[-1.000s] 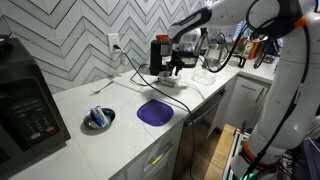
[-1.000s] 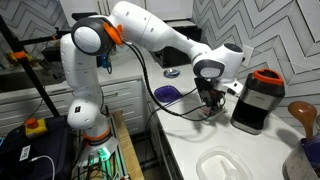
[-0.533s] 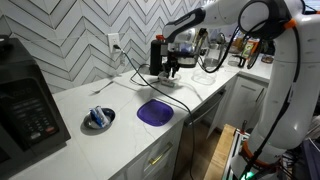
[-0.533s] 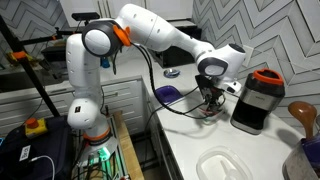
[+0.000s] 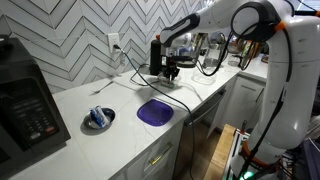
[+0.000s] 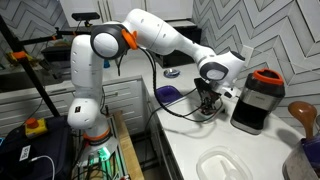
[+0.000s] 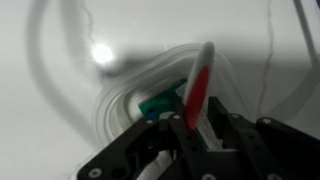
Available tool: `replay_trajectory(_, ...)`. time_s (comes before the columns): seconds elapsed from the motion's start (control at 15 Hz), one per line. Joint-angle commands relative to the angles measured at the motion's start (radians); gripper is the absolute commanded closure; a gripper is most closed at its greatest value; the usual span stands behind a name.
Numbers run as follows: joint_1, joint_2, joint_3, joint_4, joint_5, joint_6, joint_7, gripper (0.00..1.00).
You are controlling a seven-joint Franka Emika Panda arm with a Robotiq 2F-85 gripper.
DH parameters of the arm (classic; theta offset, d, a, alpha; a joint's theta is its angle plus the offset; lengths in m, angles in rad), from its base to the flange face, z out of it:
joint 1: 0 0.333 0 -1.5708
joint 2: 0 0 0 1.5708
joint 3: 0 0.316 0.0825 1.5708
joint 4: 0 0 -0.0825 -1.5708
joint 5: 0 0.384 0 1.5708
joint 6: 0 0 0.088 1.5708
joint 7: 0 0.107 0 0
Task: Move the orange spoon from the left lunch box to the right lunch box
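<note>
My gripper (image 7: 196,128) is closing on the orange spoon (image 7: 201,82), a red-orange handle with a white end that sticks up between the fingers. Right below it lies a clear plastic lunch box (image 7: 128,92) with a green item (image 7: 160,103) inside. In both exterior views the gripper (image 5: 172,68) (image 6: 207,101) hangs low over the counter, next to a black appliance (image 5: 160,54). The spoon is too small to make out there. A second lunch box (image 6: 218,165), whitish and clear, lies nearer the counter's end.
A purple bowl (image 5: 154,112) (image 6: 168,93) sits near the counter's front edge. A small blue and white dish (image 5: 98,119) and a black microwave (image 5: 25,105) stand farther along. A black appliance with an orange lid (image 6: 258,98) and a wooden spoon (image 6: 302,113) stand close by.
The arm has shifted a little toward the black appliance and slightly lower over the clear lunch box. The gripper is closing on the spoon.
</note>
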Motion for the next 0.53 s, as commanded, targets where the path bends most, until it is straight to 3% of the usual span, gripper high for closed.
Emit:
replay_trajectory(0.0,-0.012,0.034,0.008,0.035,-0.017,-0.065,-0.009,0.84)
replay_trajectory(0.07,-0.012,0.038,0.007,0.039,-0.02,-0.074,-0.008,1.0)
replay_trajectory(0.47,-0.02,-0.036,-0.003,0.044,-0.022,-0.071,-0.002,0.98)
